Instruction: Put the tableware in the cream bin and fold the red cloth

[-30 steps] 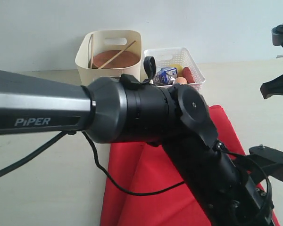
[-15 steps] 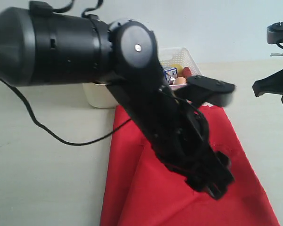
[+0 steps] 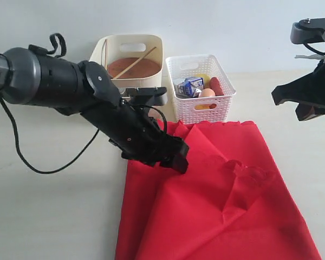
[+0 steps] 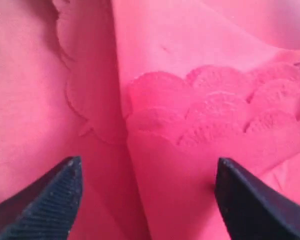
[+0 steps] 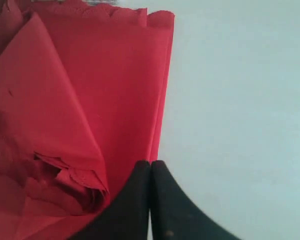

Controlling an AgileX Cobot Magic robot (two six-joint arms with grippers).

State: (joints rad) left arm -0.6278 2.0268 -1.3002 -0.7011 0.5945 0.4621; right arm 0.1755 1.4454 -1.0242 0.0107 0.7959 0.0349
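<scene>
Here, left gripper (image 4: 147,166) reaches down over the red cloth (image 3: 222,189), spread wide, empty; right gripper (image 5: 150,167) aloft, closed

left tool (image 3: 173,160) swung down to red cloth (image 3: 222,206), cream bin (image 3: 153,43) uncovered

Left arm (image 3: 59,86) stretched low, slanting downward toward centre; left pincer (image 4: 147,167) spread wide, tips well apart. Right arm (image 3: 309,92) raised at edge; right pincer (image 5: 150,170) tips pressed together.
</scene>
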